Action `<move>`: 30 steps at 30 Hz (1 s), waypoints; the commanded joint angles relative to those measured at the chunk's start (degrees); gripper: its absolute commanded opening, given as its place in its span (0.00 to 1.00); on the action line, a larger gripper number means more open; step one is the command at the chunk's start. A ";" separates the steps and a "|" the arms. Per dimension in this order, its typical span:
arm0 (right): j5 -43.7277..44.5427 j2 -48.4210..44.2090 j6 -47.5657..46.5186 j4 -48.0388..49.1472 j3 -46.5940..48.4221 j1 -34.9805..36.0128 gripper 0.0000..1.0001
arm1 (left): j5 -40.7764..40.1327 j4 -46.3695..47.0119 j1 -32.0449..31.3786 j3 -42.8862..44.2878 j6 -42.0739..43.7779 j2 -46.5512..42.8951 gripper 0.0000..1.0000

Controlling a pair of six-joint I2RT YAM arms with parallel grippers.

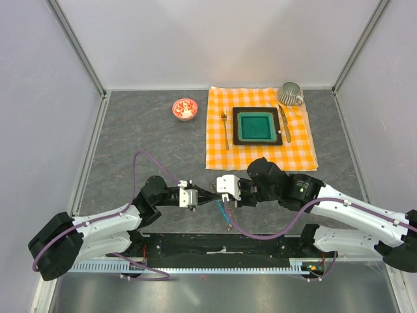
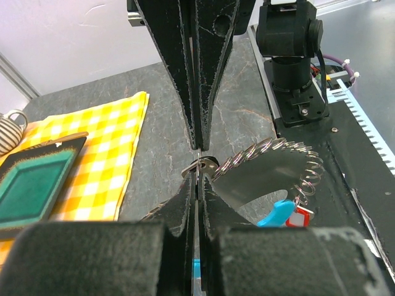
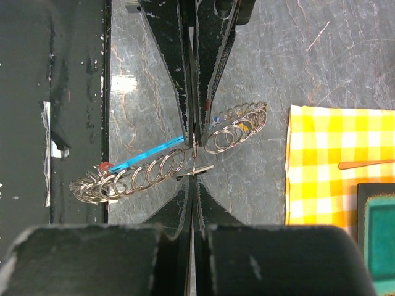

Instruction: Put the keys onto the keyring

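Grey stone-pattern bench (image 1: 150, 143), near side of the checked cloth (image 1: 218, 153): the coiled keyring (image 3: 154, 172) is held here. Risk: opposed pull could stretch the coil or slip a grip, spilling the tagged keys (image 2: 300, 217). Left end effector (image 2: 199, 161) and right end effector (image 3: 194, 145) face each other, the left about level, the right slanting downward, both clamped on the keyring

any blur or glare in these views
left wrist: base of the left end effector blurred at the bottom, keyring coils sharp; right wrist: white glare on the table near the keyring; top external: even light, sharp all over.
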 commanded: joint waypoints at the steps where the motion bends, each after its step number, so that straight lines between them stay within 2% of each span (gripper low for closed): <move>1: -2.87 -1.04 -0.29 3.19 0.21 0.16 0.00 | 1.55 4.74 -0.23 2.26 -1.03 -0.04 0.02; 14: -4.02 -0.60 -0.38 3.37 0.47 0.16 0.00 | 3.39 5.18 -0.23 2.88 -1.38 0.76 0.02; 30: -4.46 -0.60 1.02 4.95 0.30 0.16 0.00 | 1.81 7.12 -0.14 2.70 -3.40 0.93 0.02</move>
